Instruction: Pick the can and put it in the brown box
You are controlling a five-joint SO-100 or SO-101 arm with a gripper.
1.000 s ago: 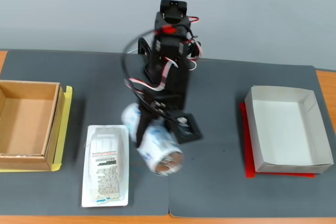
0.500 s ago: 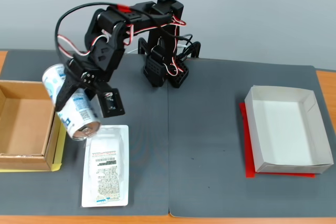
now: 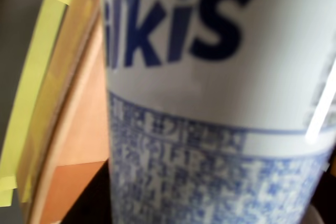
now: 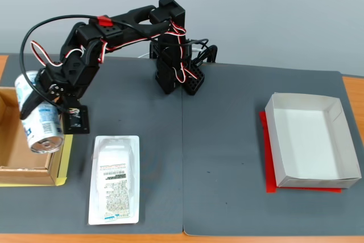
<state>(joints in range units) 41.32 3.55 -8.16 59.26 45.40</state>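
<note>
Risk sits at the left edge of the fixed view, where the claw (image 4: 41, 105) pinches the tilted can (image 4: 37, 122) above the brown box's (image 4: 28, 173) near wall, so early release could tip it onto the bench (image 4: 227, 140).

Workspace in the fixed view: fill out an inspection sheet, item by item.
Surface: dark grey mats on a wooden table.
Job's things: white-and-blue can tilted in the air above the brown box; the box sits on a yellow sheet.
Clutter: flat blister pack; white box on a red sheet.
Claw: claw shut on the can.
Cables: black cable looping over the arm; red-and-white wires along it.
Surroundings: plain grey wall.
</note>
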